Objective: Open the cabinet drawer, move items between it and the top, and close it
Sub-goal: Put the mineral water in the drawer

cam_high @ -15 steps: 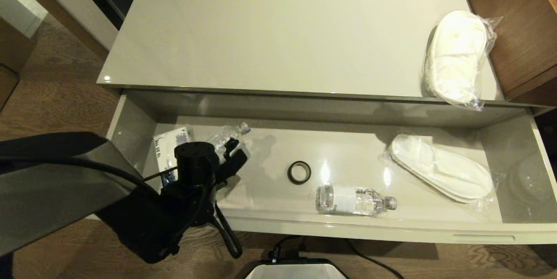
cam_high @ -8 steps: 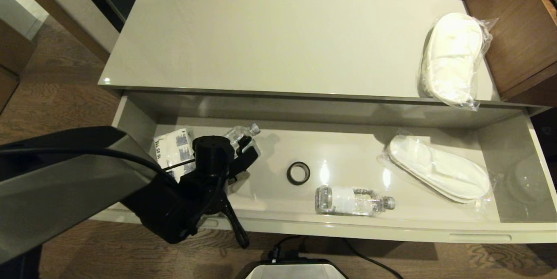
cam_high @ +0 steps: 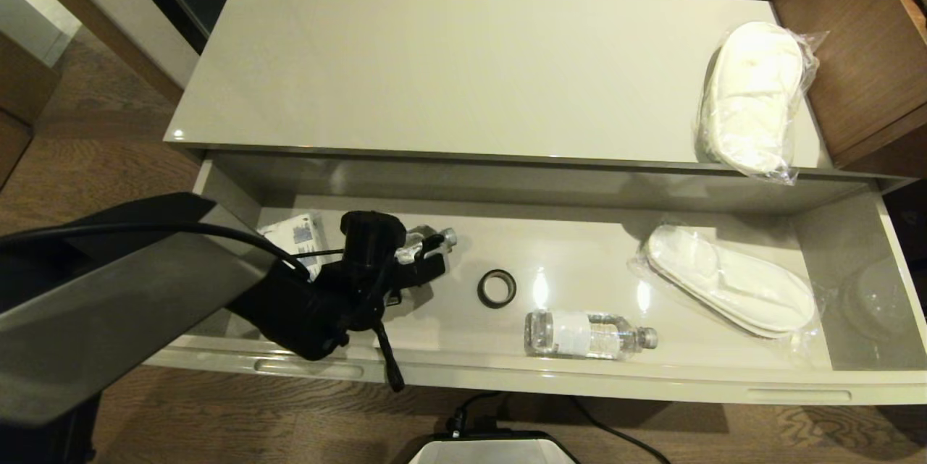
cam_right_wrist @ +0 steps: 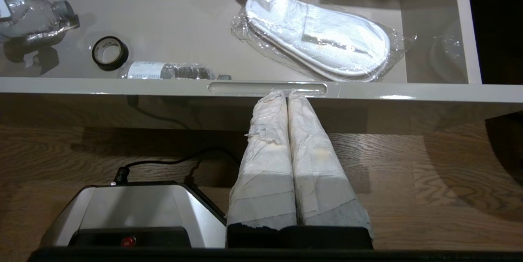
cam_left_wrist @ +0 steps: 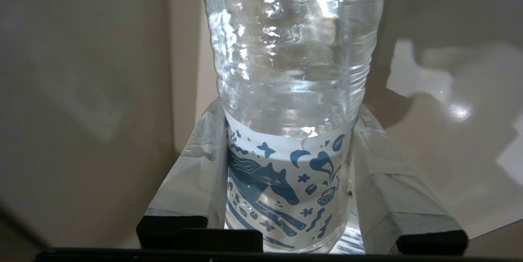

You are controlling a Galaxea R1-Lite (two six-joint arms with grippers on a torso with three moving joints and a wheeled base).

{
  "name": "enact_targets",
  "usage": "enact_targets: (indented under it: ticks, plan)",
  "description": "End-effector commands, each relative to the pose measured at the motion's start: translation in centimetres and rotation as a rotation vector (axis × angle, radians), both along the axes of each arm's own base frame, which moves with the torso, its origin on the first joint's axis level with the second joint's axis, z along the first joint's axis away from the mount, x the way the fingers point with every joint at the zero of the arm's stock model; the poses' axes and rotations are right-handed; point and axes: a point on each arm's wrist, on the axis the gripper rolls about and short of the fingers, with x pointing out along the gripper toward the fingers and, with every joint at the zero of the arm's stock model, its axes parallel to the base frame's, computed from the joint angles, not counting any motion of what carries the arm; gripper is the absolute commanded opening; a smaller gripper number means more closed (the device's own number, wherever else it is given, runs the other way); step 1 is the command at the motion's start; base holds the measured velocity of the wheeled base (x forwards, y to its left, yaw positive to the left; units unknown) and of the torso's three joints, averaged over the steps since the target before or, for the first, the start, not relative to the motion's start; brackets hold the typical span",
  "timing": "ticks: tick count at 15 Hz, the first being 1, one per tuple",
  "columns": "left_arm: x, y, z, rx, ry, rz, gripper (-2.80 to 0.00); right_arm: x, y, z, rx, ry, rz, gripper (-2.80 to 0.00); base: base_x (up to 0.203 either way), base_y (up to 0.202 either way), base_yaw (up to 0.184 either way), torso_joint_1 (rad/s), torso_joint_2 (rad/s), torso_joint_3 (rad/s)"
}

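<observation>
The cabinet drawer [cam_high: 652, 384] stands pulled open below the cream top [cam_high: 449, 66]. In its left part my left gripper [cam_high: 424, 261] is shut on a clear water bottle [cam_high: 416, 245], the cap pointing right. In the left wrist view the padded fingers [cam_left_wrist: 196, 172] press both sides of the bottle's [cam_left_wrist: 286, 70] white-blue label. A second bottle [cam_high: 586, 334] lies near the drawer front. One wrapped slipper pair [cam_high: 728, 279] lies in the drawer's right part, another [cam_high: 753, 98] on the top's right end. My right gripper [cam_right_wrist: 287, 92] hangs shut just outside the drawer front, by a handle slot [cam_right_wrist: 267, 88].
A black ring [cam_high: 497, 287] lies mid-drawer and a tissue pack [cam_high: 297, 238] sits at the left end behind my arm. A round reflection shows in the drawer's right side wall. The brown wooden unit [cam_high: 862, 51] borders the right. My base [cam_high: 492, 449] and a cable are below.
My left gripper has carried the bottle to the right, away from the tissue pack, and the bottle has turned so its cap points right. The right gripper has not moved.
</observation>
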Motion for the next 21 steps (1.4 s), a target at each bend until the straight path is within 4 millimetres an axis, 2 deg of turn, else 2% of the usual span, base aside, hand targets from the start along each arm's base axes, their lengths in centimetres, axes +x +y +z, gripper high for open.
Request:
enact_targets:
  ticks: [1, 4, 6, 8, 9, 12, 14, 18, 21]
  plan:
    - [0.9, 0.5, 1.2, 0.053, 0.034, -0.015, -2.80, -0.1, 0.0, -0.1, 0.000, -0.013, 0.000, -2.80, 0.000, 0.000, 0.000, 0.000, 0.00, 0.000]
    - [3.4, 1.3, 3.0, 0.155, 0.031, -0.041, -2.80, -0.1, 0.0, -0.1, 0.000, -0.013, 0.000, -2.80, 0.000, 0.000, 0.000, 0.000, 0.00, 0.000]
    - [5.2, 2.1, 2.2, 0.253, 0.037, -0.051, -2.80, -0.1, 0.0, -0.1, 0.000, -0.013, 0.000, -2.80, 0.000, 0.000, 0.000, 0.000, 0.00, 0.000]
    - [5.6, 2.4, 1.9, 0.272, 0.039, -0.044, -2.80, -0.1, 0.0, -0.1, 0.000, -0.014, 0.000, -2.80, 0.000, 0.000, 0.000, 0.000, 0.00, 0.000]
    - [5.6, 2.6, 2.0, 0.280, 0.037, -0.040, 0.00, -0.1, 0.0, -0.1, 0.000, -0.014, 0.000, -2.80, 0.000, 0.000, 0.000, 0.000, 0.00, 0.000]
    - [5.9, 2.5, 2.4, 0.244, -0.028, -0.030, 0.00, -0.1, 0.0, -0.1, 0.000, -0.013, 0.000, -2.80, 0.000, 0.000, 0.000, 0.000, 0.00, 0.000]
    - [5.6, 2.6, 4.1, 0.206, -0.115, -0.019, 0.00, -0.1, 0.0, -0.1, 0.000, -0.013, 0.000, -2.80, 0.000, 0.000, 0.000, 0.000, 0.00, 0.000]
    - [3.5, 3.5, 8.0, 0.164, -0.182, -0.002, 0.00, -0.1, 0.0, -0.1, 0.000, -0.013, 0.000, -2.80, 0.000, 0.000, 0.000, 0.000, 0.00, 0.000]
    - [0.8, 4.4, 9.2, 0.173, -0.154, -0.003, 0.00, -0.1, 0.0, -0.1, 0.000, -0.015, 0.000, -2.80, 0.000, 0.000, 0.000, 0.000, 0.00, 0.000]
